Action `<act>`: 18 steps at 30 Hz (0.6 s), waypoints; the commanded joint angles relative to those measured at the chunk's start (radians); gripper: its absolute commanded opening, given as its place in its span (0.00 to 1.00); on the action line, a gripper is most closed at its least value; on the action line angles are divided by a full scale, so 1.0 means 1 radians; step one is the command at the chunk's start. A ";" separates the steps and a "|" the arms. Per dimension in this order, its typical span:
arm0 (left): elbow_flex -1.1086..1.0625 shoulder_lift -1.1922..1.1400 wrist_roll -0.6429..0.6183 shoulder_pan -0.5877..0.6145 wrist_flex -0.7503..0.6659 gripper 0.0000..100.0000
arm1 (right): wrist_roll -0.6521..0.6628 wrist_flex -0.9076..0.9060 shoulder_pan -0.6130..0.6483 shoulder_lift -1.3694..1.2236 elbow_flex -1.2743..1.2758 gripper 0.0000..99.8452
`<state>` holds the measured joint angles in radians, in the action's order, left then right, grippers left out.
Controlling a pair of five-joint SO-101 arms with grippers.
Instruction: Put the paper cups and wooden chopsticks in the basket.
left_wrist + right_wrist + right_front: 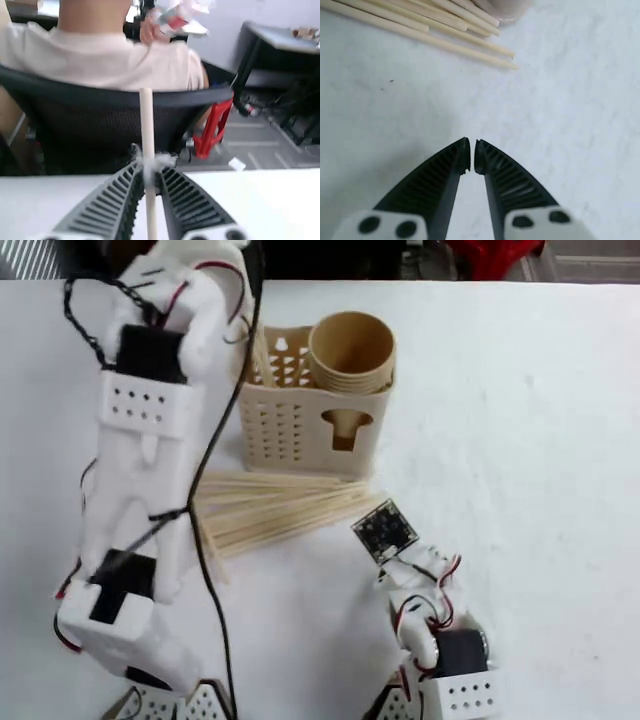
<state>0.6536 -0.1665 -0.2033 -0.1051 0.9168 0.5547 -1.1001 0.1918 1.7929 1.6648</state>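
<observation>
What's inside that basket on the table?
A stack of paper cups stands in the basket, with chopsticks upright beside it. An arm covers one side, and the walls hide the bottom.

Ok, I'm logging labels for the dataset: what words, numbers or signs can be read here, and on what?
No text can be read.
Basket, cups, chopsticks: plain, no print.
Chopstick in the left gripper: plain.
Camera board: any marks are too small to read.
</observation>
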 commanded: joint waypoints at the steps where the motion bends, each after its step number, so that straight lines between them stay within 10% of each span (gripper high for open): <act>1: -0.040 0.027 -0.012 -0.005 0.035 0.02 | 0.012 0.016 -0.005 0.010 0.000 0.04; 18: 0.150 0.030 -0.009 0.211 0.391 0.09 | 0.012 0.030 -0.010 0.008 0.011 0.04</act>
<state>0.6337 -0.1680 -0.2048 0.0115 1.1838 0.5547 -1.0925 0.1918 1.7929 1.6678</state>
